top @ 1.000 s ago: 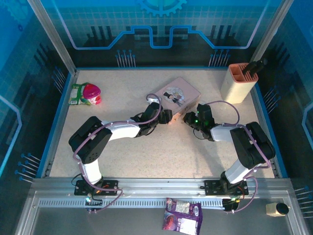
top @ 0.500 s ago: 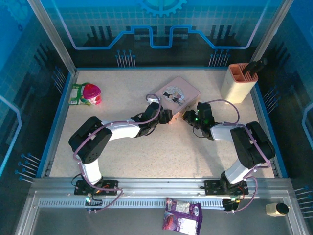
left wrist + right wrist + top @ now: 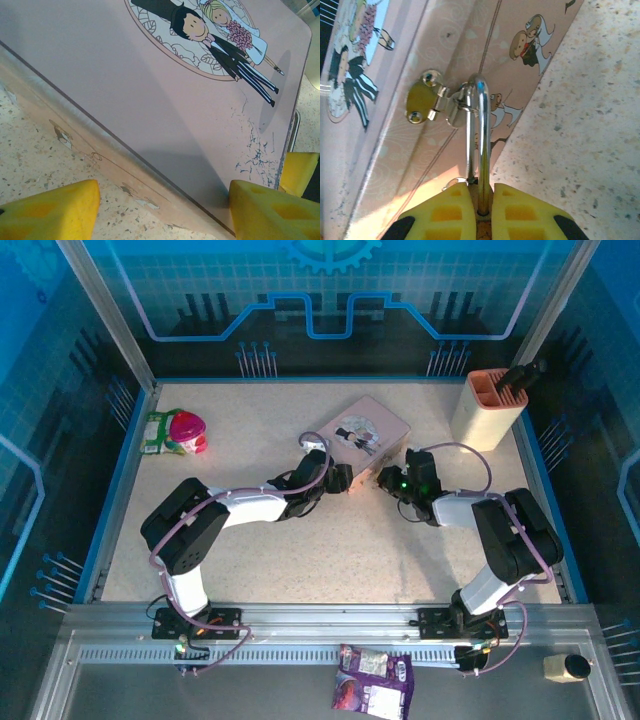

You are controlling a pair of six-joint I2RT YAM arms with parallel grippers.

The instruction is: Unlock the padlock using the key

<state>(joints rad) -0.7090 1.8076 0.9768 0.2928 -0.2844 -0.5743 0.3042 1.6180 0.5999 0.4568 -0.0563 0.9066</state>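
Two arms meet at the pink tin [image 3: 362,428] in the middle of the table [image 3: 300,550]. At the far left a pink cup [image 3: 187,429] sits against a green packet [image 3: 155,432], well apart from both arms. The left gripper [image 3: 343,480] is at the tin's near-left side. In the left wrist view its yellow fingers [image 3: 50,210] are spread wide and hold nothing, one on each side of the tin's lower edge; whether they touch the tin cannot be told. Just to the right, the right gripper [image 3: 383,480] faces the tin's near-right side. In the right wrist view its fingers are pressed together on the padlock [image 3: 481,130], whose silvery shackle runs up from between them and hooks through the brass hasp [image 3: 427,102] on the tin's side wall. At the far right a beige holder [image 3: 485,410] stands near the table's back corner.
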